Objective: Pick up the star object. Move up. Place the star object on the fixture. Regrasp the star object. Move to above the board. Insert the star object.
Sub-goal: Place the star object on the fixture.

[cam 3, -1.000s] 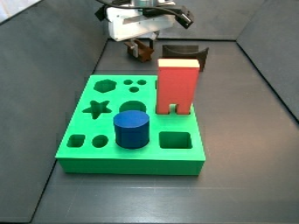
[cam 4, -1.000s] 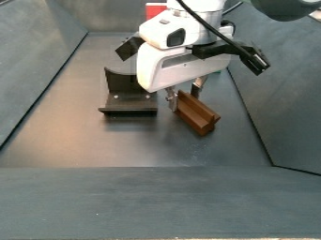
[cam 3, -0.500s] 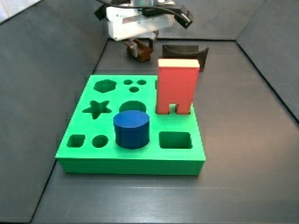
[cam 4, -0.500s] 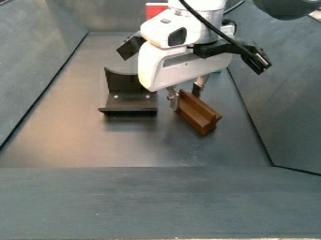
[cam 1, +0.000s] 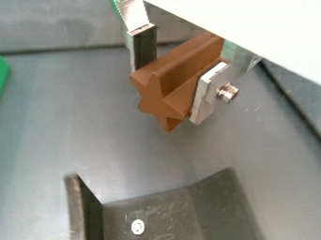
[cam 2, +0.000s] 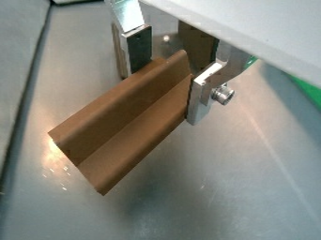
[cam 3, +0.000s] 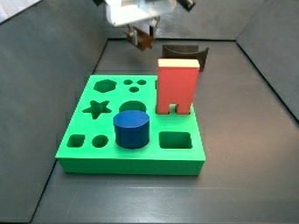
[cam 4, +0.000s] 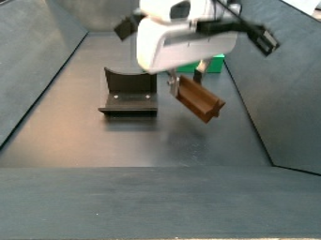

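The star object (cam 1: 174, 86) is a slim dark brown prism, and my gripper (cam 1: 175, 77) is shut on it near one end. In a side view the star object (cam 4: 198, 98) hangs tilted above the floor under the gripper (cam 4: 177, 84), to the right of the fixture (cam 4: 128, 94). A wrist view shows its long side (cam 2: 119, 139) reaching out past the fingers (cam 2: 206, 91). The fixture (cam 1: 163, 208) lies below in a wrist view. In a side view the gripper (cam 3: 142, 35) is high behind the green board (cam 3: 105, 131), with the piece (cam 3: 142, 38) only partly seen.
A red block (cam 3: 177, 83) and a blue cylinder (cam 3: 131, 129) stand in the board. The fixture (cam 3: 184, 52) sits behind the red block. Dark walls enclose the floor on both sides (cam 4: 44, 84).
The gripper has risen with the star object, which has left the floor and now hangs in the air. Board, red block, cylinder and fixture have not moved.
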Controlling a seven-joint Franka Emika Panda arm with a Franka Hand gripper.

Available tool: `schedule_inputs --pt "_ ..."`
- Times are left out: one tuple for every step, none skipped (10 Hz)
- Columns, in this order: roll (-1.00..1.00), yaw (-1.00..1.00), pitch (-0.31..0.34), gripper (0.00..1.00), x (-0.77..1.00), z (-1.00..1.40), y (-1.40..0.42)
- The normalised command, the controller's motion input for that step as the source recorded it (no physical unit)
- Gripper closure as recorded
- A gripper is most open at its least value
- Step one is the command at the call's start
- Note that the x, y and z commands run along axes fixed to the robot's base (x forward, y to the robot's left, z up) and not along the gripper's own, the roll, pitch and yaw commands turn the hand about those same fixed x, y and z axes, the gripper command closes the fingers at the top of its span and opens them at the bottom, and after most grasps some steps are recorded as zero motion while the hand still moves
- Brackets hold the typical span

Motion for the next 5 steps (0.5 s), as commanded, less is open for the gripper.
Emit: schedule_inputs --pt "0.00 0.00 0.000 1.00 0.00 1.00 0.00" --pt "0.01 0.00 -0.012 1.00 0.00 1.00 0.00" --pt "0.01 0.00 0.004 1.00 -0.01 1.00 0.00" --pt "0.02 -0.01 0.017 1.00 -0.01 1.00 0.00" --pt "0.03 -0.01 0.021 1.00 -0.02 1.00 0.01"
